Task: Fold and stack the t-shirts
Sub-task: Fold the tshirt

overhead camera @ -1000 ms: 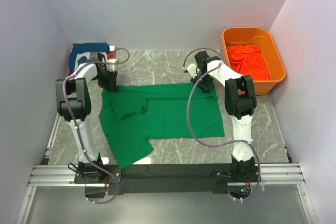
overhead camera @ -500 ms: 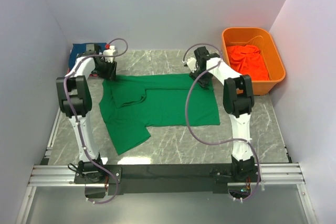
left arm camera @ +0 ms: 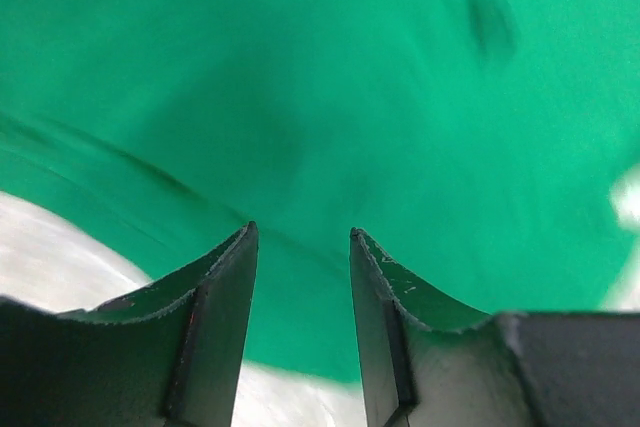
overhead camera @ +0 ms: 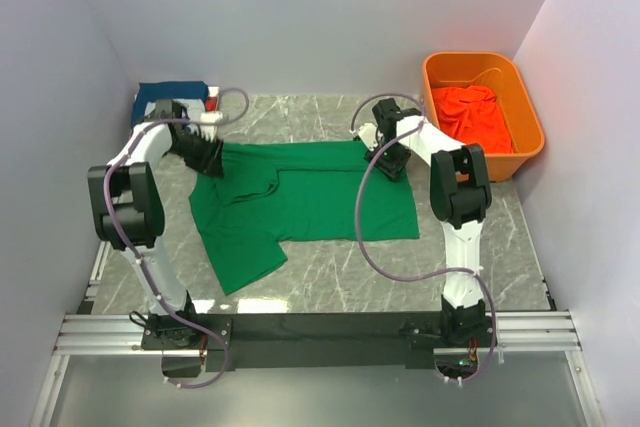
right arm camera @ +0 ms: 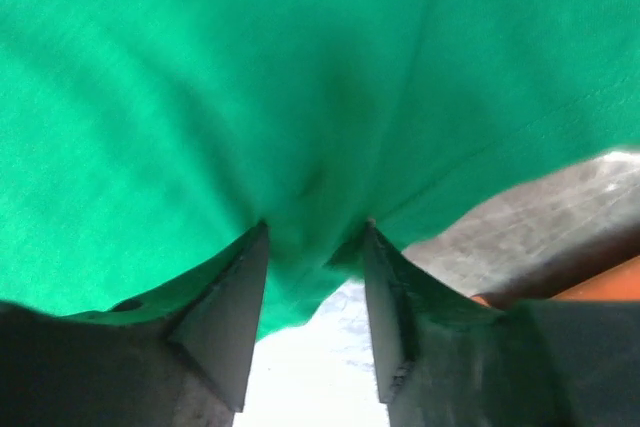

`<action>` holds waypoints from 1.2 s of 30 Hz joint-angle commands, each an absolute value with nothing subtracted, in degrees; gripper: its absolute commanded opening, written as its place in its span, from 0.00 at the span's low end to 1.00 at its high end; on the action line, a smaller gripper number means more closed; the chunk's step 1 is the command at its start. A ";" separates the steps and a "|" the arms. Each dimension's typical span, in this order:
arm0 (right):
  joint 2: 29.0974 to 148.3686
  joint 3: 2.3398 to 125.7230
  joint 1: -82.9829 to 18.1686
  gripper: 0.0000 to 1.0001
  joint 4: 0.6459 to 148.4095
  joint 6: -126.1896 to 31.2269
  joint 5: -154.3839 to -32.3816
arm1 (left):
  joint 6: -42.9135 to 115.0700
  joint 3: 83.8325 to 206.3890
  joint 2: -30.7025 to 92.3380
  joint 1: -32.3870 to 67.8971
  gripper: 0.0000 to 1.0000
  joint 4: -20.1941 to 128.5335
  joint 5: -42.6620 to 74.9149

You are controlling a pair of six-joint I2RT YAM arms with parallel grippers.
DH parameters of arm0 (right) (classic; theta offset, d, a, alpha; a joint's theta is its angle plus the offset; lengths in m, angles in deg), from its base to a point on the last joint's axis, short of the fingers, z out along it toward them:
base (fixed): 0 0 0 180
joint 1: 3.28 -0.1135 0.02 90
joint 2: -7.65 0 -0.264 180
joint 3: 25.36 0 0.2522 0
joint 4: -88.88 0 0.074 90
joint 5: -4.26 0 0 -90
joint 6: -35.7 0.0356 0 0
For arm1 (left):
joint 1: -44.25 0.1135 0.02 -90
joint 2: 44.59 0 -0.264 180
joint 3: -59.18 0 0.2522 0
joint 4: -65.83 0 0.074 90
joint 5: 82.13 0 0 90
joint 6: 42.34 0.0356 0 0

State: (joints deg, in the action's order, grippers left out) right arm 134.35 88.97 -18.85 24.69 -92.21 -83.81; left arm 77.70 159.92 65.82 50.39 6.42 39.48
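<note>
Green tee [overhead camera: 310,209] spread flat on table [overhead camera: 320,122], left of orange bin [overhead camera: 505,164]. R gripper [overhead camera: 392,163] at tee corner nearest bin: jaws apart, cloth wrinkle btw tips, not clenched. L gripper [overhead camera: 208,161] at corner farthest from bin, jaws apart too. Orange-red tee [overhead camera: 468,115] inside bin.

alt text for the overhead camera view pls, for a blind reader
A bright green t-shirt lies spread, partly folded, on a marble table, with the left gripper and right gripper at its far corners. An orange bin at the far right holds orange-red cloth; a dark blue shirt sits at the far left.
</note>
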 commanded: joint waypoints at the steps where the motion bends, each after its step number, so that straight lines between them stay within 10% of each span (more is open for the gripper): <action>1: 123.45 84.58 -18.40 0.51 24.67 -94.19 -85.57 | 90.88 153.73 56.34 51.81 0.48 -4.07 46.44; 12: 96.71 56.27 -23.93 0.48 25.81 -97.45 -91.19 | 111.47 128.86 36.02 53.40 0.52 -6.74 39.77; 28: 91.41 33.14 -29.12 0.51 42.42 -97.80 -81.88 | 115.60 113.55 28.36 43.13 0.54 2.66 30.11; 36: 92.20 30.76 -29.21 0.31 44.80 -98.77 -79.77 | 114.37 116.79 28.10 43.63 0.52 4.08 29.49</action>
State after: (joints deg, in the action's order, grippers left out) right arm 93.04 32.32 -29.02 40.88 -97.71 -81.84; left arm 114.29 113.69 29.39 43.13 2.70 29.56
